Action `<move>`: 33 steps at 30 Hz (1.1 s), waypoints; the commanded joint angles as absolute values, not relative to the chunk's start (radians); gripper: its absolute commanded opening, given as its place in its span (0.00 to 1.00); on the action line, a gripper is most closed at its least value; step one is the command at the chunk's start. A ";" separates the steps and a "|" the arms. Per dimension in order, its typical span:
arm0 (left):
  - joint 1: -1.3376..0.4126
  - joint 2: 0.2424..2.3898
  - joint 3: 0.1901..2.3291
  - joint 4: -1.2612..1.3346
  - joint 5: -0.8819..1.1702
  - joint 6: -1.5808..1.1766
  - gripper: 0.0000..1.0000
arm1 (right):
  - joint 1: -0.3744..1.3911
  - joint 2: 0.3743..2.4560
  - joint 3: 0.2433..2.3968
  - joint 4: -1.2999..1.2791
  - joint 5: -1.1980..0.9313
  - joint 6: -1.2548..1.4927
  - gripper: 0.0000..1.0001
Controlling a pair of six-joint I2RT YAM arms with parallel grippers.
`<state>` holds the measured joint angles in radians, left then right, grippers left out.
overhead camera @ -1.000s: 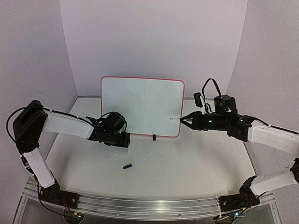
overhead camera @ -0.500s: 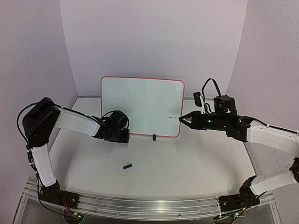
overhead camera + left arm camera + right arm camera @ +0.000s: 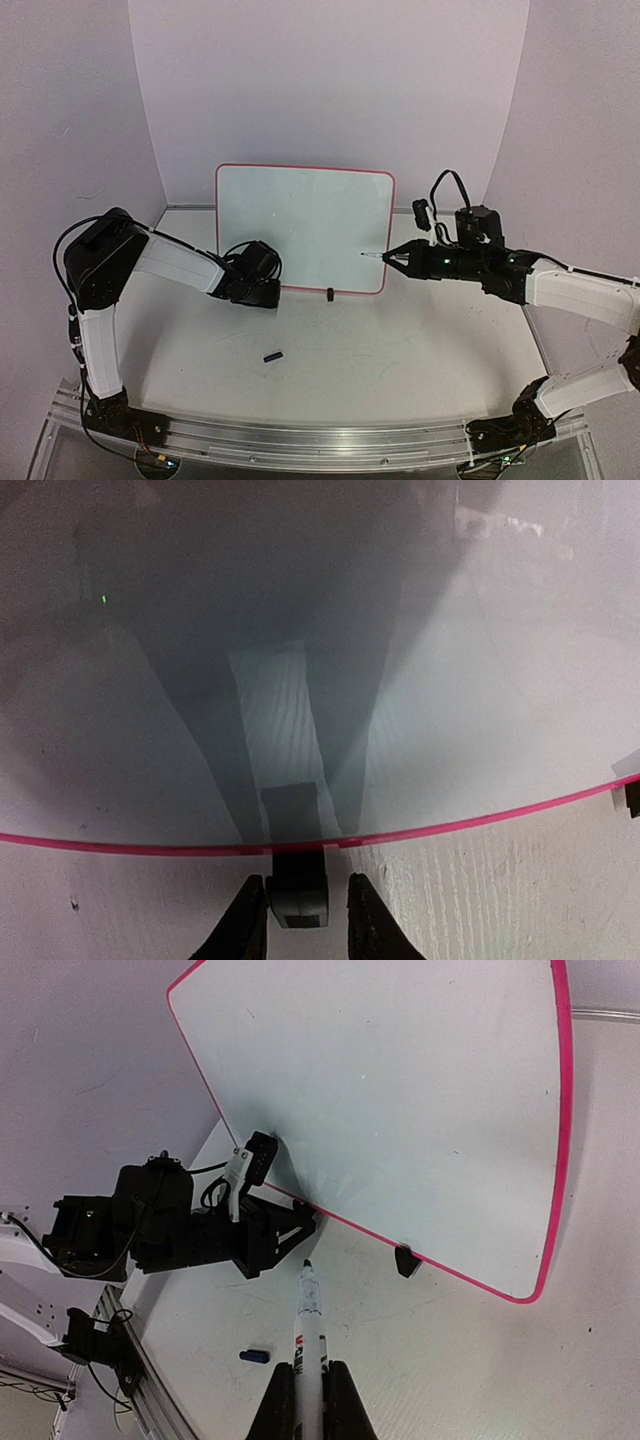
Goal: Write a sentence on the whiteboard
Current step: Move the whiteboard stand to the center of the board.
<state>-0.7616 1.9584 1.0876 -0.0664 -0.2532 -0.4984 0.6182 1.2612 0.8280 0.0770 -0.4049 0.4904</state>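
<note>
From above: blank whiteboard (image 3: pixel 305 225) upright at far middle of desk (image 3: pixel 400 340), not a letter written; pen cap (image 3: pixel 272 356) lying nearer, left of centre.

Left wrist: left end effector (image 3: pixel 303 885) straddling the board's left foot (image 3: pixel 296 905), narrowed, a sliver of gap showing.

Right wrist: right end effector (image 3: pixel 310 1370) clamped on uncapped pen (image 3: pixel 308 1305), tip towards the board, contact unclear.

All writing seemingly ahead.

cap (image 3: pixel 272 356) before whiteboard (image 3: pixel 305 225), marker (image 3: pixel 373 255) at right edge

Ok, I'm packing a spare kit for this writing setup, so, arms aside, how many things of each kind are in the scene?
whiteboard: 1
marker pen: 1
small dark cap-like piece: 1
Total: 3
</note>
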 commanded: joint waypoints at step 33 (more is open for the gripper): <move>-1.005 2.012 1.203 -0.196 -0.391 -0.964 0.00 | 0.623 1.196 0.763 0.143 -0.342 0.496 0.00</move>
